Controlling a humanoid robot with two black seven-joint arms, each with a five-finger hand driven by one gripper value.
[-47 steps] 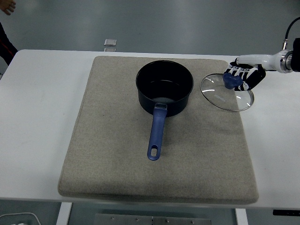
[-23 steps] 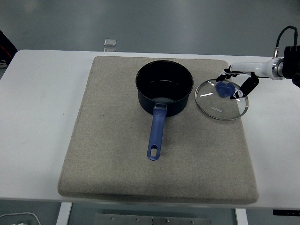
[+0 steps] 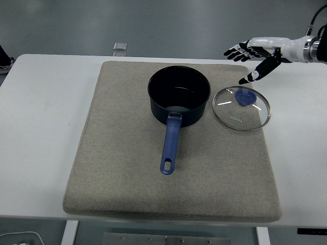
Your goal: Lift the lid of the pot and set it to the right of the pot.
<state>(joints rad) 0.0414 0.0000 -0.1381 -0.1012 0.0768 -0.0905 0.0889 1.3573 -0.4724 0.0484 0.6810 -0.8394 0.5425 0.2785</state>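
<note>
My right hand is hovering above the table's far right side, fingers spread wide and holding nothing, thumb pointing down toward the lid. The lid is lying flat on the grey mat, just to the right of the pot, not touching it, its blue knob facing up. There is some print on the glass, too small for me to read. The pot is sitting open, its 1 blue handle pointing toward me.
</note>
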